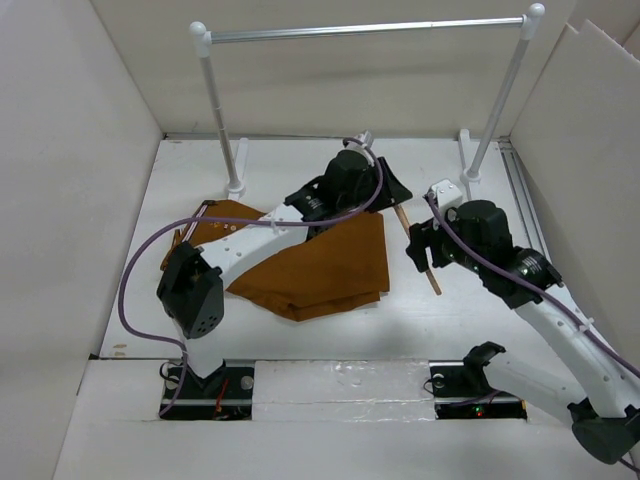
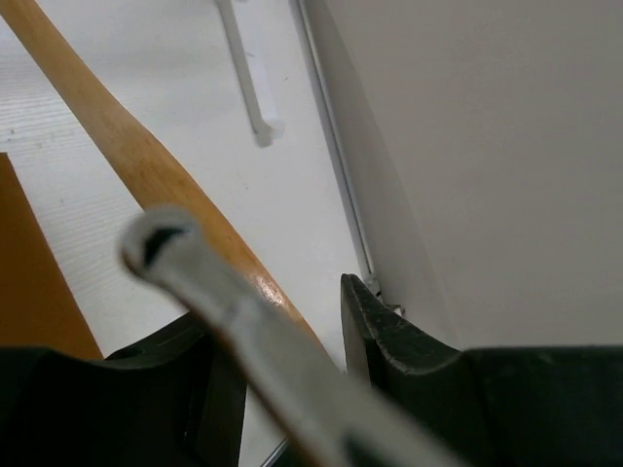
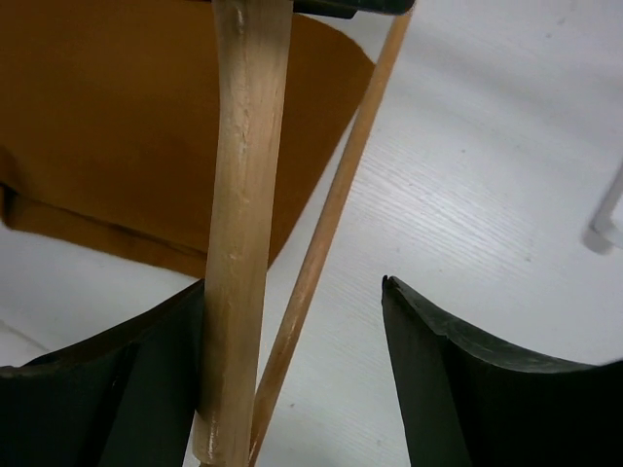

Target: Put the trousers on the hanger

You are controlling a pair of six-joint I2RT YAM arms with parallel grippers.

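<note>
The rust-brown trousers (image 1: 330, 265) lie folded and flat on the white table, partly under my left arm; they also show in the left wrist view (image 2: 29, 272) and the right wrist view (image 3: 107, 107). The wooden hanger (image 1: 432, 280) is held up just beyond their right edge. My left gripper (image 1: 393, 190) is shut on the hanger (image 2: 136, 156) near its top, with the blurred metal hook (image 2: 224, 292) in front. My right gripper (image 1: 421, 250) is open around the hanger's lower end; the thick arm (image 3: 243, 195) rests against its left finger (image 3: 146, 389), with the thin crossbar (image 3: 336, 195) beside it.
A silver rail (image 1: 370, 30) on two white posts (image 1: 220, 120) (image 1: 500, 100) stands at the back. White walls enclose the table on the left, back and right. A post foot shows in the left wrist view (image 2: 261, 131) and the right wrist view (image 3: 604, 229).
</note>
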